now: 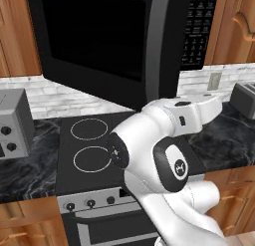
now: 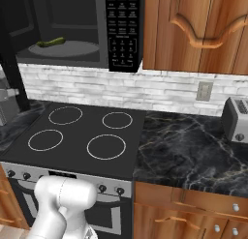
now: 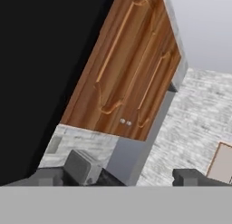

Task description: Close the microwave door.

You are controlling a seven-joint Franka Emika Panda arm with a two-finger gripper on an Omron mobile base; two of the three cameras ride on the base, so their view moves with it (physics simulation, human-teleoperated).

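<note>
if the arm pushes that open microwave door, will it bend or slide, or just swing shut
The microwave door looks like a flat, rigid black panel, so it probably will not flex. It stands swung open, with the cavity visible behind it, so a push should likely pivot it on its hinge rather than slide. The smooth face may let fingertips slip.

The open microwave door [image 1: 99, 46] juts out over the stove [image 2: 82, 134], blocking the left side; the burners and dark worktop [image 2: 189, 146] lie clear up to the toaster [image 2: 236, 118].
</note>
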